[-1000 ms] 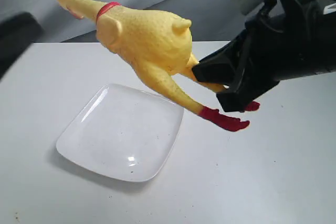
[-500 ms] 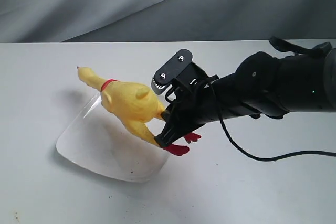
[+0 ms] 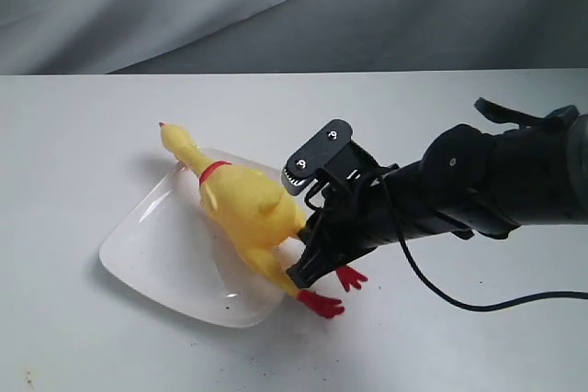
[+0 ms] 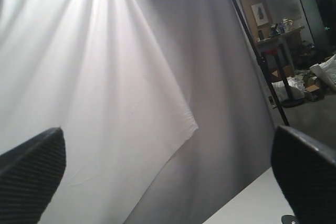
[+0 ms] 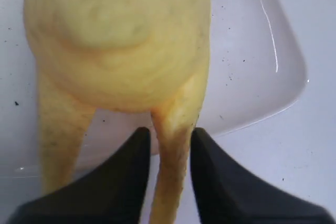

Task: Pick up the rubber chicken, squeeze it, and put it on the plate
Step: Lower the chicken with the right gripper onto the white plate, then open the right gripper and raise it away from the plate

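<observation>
Yellow bumpy rubber chicken (image 3: 246,208) rests on glossy white square plate (image 3: 152,250), red feet past its near-right rim | black right gripper (image 5: 168,142) opening around one leg | left gripper (image 4: 168,145) spread, empty | risk: a snagged pull-back could drag the chicken off.

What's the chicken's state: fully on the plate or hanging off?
Hanging off. The rubber chicken lies across the plate, red feet past its rim; the right gripper is opening its fingers around one leg.

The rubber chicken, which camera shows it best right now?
The exterior view: the whole rubber chicken, head to red feet, stretches across the plate. The right wrist view shows only its rump and legs, one leg between the right gripper's opening fingers. The left wrist view shows none of it.
</observation>
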{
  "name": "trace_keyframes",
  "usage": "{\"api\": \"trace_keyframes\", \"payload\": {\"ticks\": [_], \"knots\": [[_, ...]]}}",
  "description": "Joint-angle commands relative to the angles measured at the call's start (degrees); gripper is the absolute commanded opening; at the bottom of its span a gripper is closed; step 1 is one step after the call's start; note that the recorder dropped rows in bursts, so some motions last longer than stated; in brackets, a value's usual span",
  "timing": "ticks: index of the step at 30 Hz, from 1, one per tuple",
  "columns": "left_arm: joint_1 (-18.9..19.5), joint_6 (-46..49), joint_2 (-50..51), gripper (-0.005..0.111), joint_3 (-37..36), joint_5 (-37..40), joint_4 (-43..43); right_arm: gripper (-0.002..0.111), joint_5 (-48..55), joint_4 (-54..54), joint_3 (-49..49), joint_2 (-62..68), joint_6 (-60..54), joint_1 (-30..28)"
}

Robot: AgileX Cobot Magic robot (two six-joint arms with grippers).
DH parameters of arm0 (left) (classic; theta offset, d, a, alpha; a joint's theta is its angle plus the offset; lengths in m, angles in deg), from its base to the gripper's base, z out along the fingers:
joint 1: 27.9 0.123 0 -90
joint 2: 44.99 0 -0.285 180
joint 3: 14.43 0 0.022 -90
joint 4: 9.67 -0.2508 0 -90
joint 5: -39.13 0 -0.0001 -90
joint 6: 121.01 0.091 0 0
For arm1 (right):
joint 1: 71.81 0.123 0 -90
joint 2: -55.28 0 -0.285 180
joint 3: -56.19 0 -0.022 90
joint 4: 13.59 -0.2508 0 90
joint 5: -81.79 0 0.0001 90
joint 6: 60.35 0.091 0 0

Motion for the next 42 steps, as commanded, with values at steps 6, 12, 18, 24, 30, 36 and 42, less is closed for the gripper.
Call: {"api": "trace_keyframes", "payload": {"ticks": [6,12,18,24,30,36,42], "knots": [[-0.2,-0.6,-0.3,0.085,0.2,6.9,0.5,0.054,1.0,1.1,-0.2,-3.5,0.4,0.1],[-0.2,-0.6,-0.3,0.017,0.2,10.9,0.5,-0.001,1.0,1.2,-0.2,-17.0,1.0,0.1],[-0.2,-0.6,-0.3,0.001,0.2,10.9,0.3,0.000,-0.5,1.0,-0.2,-32.5,1.0,0.1],[-0.2,-0.4,-0.3,0.001,0.2,10.9,0.3,0.000,-0.8,1.0,-0.2,-43.2,1.0,0.1],[-0.2,-0.4,-0.3,0.001,0.2,10.9,0.3,0.000,-0.8,1.0,-0.2,-49.7,1.0,0.1],[-0.2,-0.4,-0.3,0.001,0.2,10.9,0.3,0.000,-0.8,0.6,-0.2,-53.2,1.0,0.1],[-0.2,-0.4,-0.3,0.001,0.2,10.9,0.3,0.000,-3.3,0.1,-0.2,-53.7,1.0,0.0]]}}
